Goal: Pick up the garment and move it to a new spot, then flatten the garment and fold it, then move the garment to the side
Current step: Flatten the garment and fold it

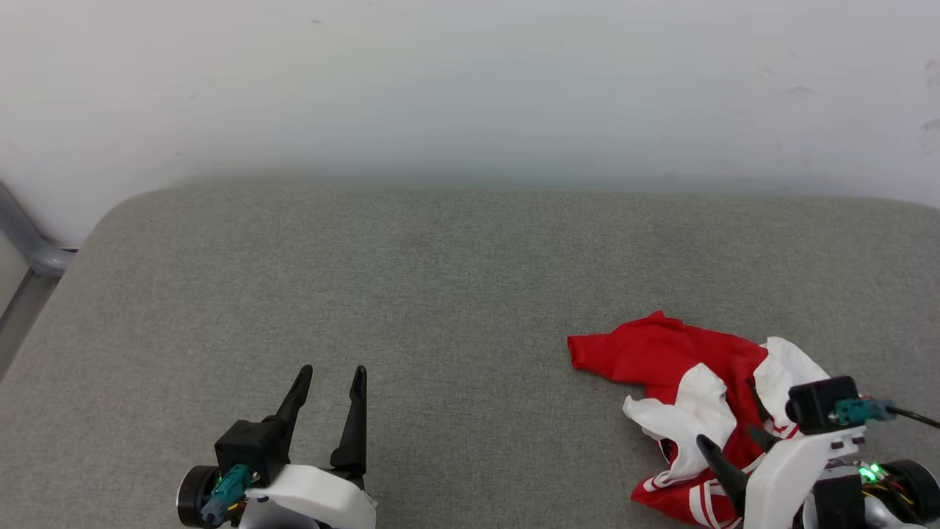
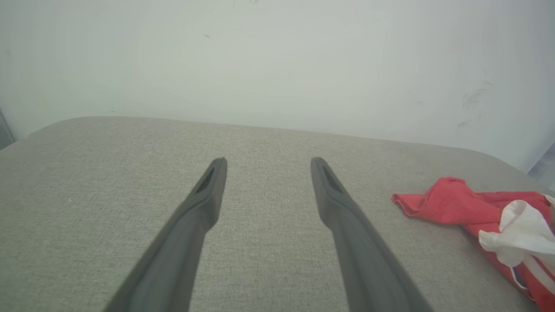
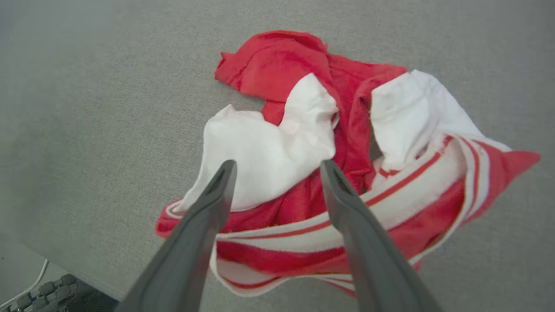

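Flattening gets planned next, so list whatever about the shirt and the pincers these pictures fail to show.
1. Print on the garment: its own crumpled folds hide it.
2. Right wrist view, right pincer: its tips overlap the cloth, but whether they touch it cannot be told.
3. Head view: the right forearm covers the garment's near corner, and the bottom edge cuts it off.
4. Left wrist view: the right edge cuts off the garment.

Grey woven pad [image 1: 470, 279], corners rounded, is set against a plain white wall [image 1: 470, 81]. Faint scuffs [image 2: 475, 97] are seen on the wall. 1 grey metal tube [image 1: 29, 242] is seen beside the pad's left corner. Lighting is soft and even.
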{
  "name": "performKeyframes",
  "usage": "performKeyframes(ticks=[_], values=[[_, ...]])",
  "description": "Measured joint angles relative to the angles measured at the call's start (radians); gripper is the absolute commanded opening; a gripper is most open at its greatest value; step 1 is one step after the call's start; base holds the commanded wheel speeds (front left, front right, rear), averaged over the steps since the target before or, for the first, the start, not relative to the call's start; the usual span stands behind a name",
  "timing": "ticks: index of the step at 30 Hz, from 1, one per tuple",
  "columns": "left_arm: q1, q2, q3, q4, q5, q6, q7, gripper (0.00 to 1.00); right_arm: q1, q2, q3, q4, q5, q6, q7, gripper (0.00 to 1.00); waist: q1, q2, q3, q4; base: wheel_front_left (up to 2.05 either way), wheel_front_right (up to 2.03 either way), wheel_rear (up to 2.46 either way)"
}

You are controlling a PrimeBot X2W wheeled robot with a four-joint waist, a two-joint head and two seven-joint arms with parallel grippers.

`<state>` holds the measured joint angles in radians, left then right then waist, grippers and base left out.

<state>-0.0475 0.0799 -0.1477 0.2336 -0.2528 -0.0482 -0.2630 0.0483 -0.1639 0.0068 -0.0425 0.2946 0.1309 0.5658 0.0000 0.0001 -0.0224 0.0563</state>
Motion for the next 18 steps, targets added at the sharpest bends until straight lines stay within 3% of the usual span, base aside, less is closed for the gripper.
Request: performKeyframes(ticks=[7, 14, 16, 17, 18], values=[[-0.007, -0.002, -0.004, -0.003, -0.006, -0.001, 0.0, 1.0, -0.069, -0.101, 0.169, -0.066, 0.042, 0.0, 0.178, 1.0, 0.0, 0.0, 0.025, 0.018, 0.0, 0.0, 0.0], [-0.03, -0.009, -0.004, -0.005, -0.007, -0.002, 0.0, 1.0, -0.135, -0.169, 0.245, 0.012, 0.049, 0.0, 0.282, 1.0, 0.0001, 0.0, 0.073, 0.042, 0.0, 0.0, 0.0], [-0.04, -0.012, -0.003, -0.005, -0.007, -0.002, 0.0, 1.0, -0.145, -0.176, 0.248, 0.034, 0.048, 0.0, 0.301, 0.44, 0.0001, 0.0, 0.083, 0.049, 0.0, 0.0, 0.0], [-0.041, -0.013, -0.003, -0.005, -0.007, -0.002, 0.0, 1.0, -0.149, -0.181, 0.246, 0.043, 0.046, 0.0, 0.307, 0.07, 0.0001, 0.0, 0.086, 0.052, 0.0, 0.0, 0.0], [-0.041, -0.013, -0.002, -0.004, -0.007, -0.002, 0.0, 1.0, -0.151, -0.18, 0.241, 0.049, 0.049, 0.0, 0.307, 0.0, 0.0001, 0.0, 0.088, 0.054, 0.0, 0.0, 0.0]])
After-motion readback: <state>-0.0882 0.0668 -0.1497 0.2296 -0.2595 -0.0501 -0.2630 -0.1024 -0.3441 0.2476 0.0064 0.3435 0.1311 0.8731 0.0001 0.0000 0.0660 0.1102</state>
